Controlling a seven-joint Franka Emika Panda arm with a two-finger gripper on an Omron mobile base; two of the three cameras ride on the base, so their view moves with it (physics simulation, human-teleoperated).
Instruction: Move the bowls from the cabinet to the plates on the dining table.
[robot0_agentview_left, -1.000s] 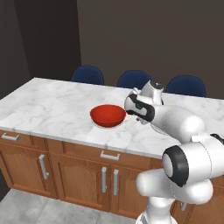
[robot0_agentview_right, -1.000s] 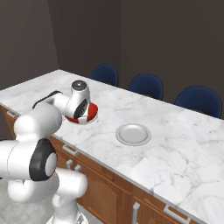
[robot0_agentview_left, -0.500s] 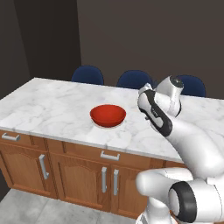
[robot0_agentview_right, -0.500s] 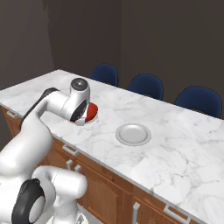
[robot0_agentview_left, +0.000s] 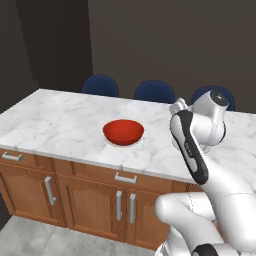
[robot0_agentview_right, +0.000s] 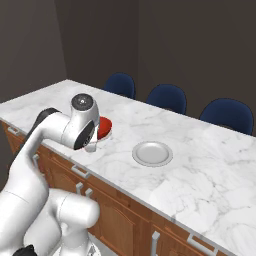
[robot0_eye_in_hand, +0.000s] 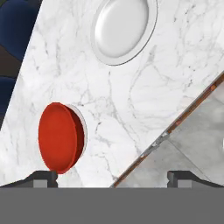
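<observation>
A glossy red bowl (robot0_agentview_left: 123, 131) (robot0_agentview_right: 104, 127) (robot0_eye_in_hand: 59, 138) sits in a pale plate (robot0_eye_in_hand: 83, 131) on the white marble dining table (robot0_agentview_left: 60, 120) (robot0_agentview_right: 200, 170) (robot0_eye_in_hand: 131, 100). To its right lies a second plate (robot0_agentview_right: 152, 153) (robot0_eye_in_hand: 120, 28), with nothing in it. My gripper (robot0_eye_in_hand: 113, 177) is open and holds nothing. It hovers high over the table's front edge, well back from the red bowl, looking down on both plates. The arm (robot0_agentview_left: 192, 145) (robot0_agentview_right: 75, 127) folds above the table edge. The cabinet is in view.
Three dark blue chairs (robot0_agentview_left: 100, 85) (robot0_agentview_left: 154, 91) (robot0_agentview_right: 230, 114) stand along the table's far side. The wooden base (robot0_agentview_left: 85, 195) below the top has drawers and doors with grey handles. Grey floor (robot0_eye_in_hand: 192, 140) lies past the front edge.
The gripper has drawn up and back from the red bowl, toward the table's front edge. The arm has folded higher. The red bowl stays on its plate.
</observation>
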